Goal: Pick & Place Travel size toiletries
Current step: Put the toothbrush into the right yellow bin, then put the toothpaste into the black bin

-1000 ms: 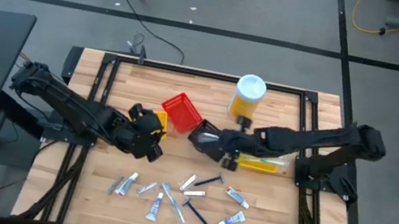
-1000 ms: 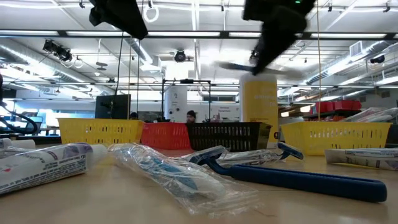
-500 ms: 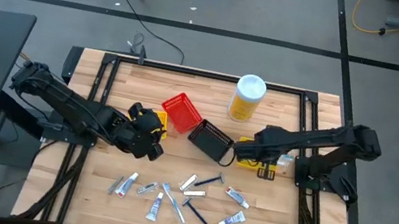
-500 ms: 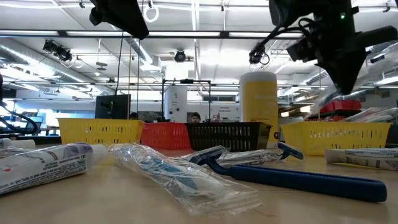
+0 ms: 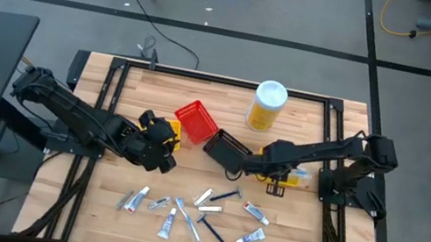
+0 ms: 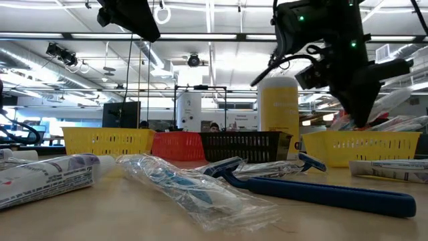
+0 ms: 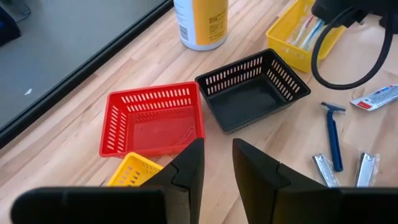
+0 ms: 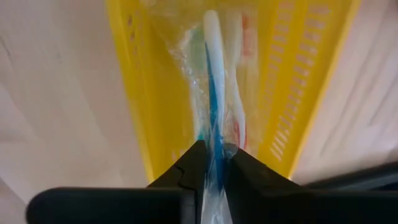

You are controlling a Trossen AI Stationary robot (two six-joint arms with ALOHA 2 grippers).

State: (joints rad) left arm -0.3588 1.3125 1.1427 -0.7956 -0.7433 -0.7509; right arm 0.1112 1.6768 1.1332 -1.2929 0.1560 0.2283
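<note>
My right gripper (image 8: 213, 163) points steeply down over the right-hand yellow bin (image 5: 292, 178), shut on a toothbrush in a clear wrapper (image 8: 211, 87). In the low view it (image 6: 360, 120) hangs just above the bin's rim (image 6: 361, 146). Loose toiletries lie on the near half of the table (image 5: 193, 210): small tubes (image 6: 47, 177), a wrapped toothbrush (image 6: 190, 189) and a blue razor (image 6: 334, 194). My left gripper (image 7: 217, 163) waits open at the table's left (image 5: 164, 162), above a small yellow bin. My right gripper pinches the wrapped toothbrush between its two fingers at one end (image 8: 214, 148), wrapper and handle together. The fingers come from above, pointing steeply down. The toothbrush runs on from the fingertips along the inside of the yellow bin; I cannot tell whether its far end rests on the bin's floor.
A red bin (image 5: 196, 120) and a black bin (image 5: 227, 148) sit mid-table, between the arms. A second small yellow bin (image 5: 170, 127) sits beside the red one. A big yellow bottle with a white lid (image 5: 267, 103) stands at the far side. Other pale items lie in the right yellow bin (image 8: 244, 81).
My right gripper has drawn back from over the black bin toward the table's right edge, tipped from a downward slant to steeply down, and sunk over the right yellow bin. The toothbrush has travelled with it and now points into that bin.
</note>
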